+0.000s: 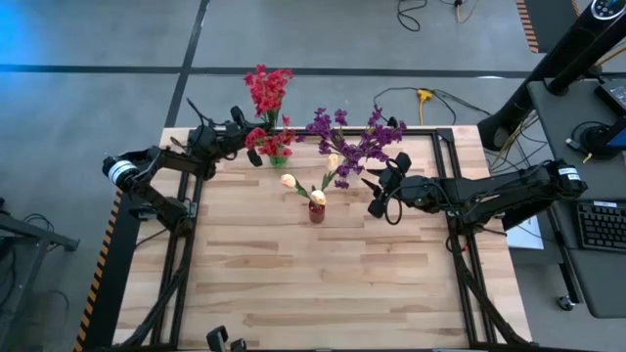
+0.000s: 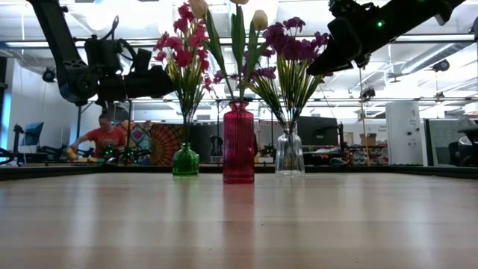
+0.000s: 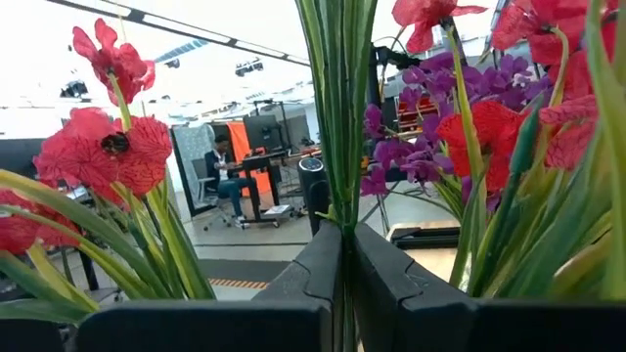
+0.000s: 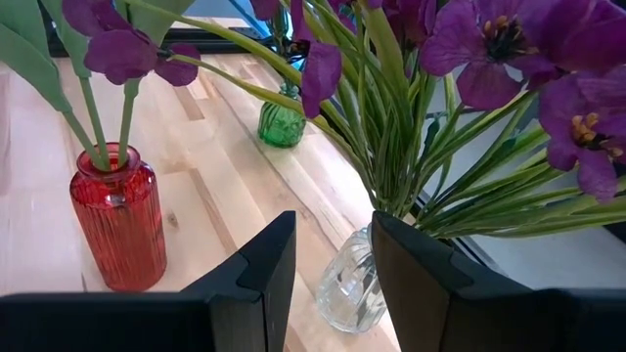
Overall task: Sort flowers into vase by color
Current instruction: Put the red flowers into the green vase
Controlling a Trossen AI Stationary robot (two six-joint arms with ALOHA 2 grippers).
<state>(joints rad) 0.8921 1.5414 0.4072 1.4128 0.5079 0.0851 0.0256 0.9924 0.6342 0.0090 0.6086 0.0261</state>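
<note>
Three small vases stand in a row: a green one (image 2: 185, 161) with red flowers (image 2: 183, 37), a red one (image 2: 239, 142) with cream-yellow blossoms (image 2: 258, 19), and a clear one (image 2: 290, 153) with purple flowers (image 2: 291, 41). Every sprig stands with its stem foot in its vase. My left gripper (image 1: 249, 137) is up among the red flowers (image 1: 269, 93) and is shut on green stems. My right gripper (image 1: 377, 196) is open beside the purple bunch (image 1: 357, 137); its fingers stand apart before the clear vase (image 4: 347, 279) and touch nothing. My left gripper (image 3: 344, 284) pinches a thin bundle of upright green stems (image 3: 342, 196) of the red flowers between its two fingers (image 3: 318, 269). It comes level from the table's left, and the fingers lie across the stems. The stems run on down toward the green vase; their foot is hidden.
The three vases crowd the far middle of the wooden table (image 1: 323, 293), and their leaves and blossoms overlap. The near half of the table lies in front of them. A dark frame rail (image 1: 445, 132) runs along the far edge. A person (image 2: 104, 138) sits in the room beyond.
</note>
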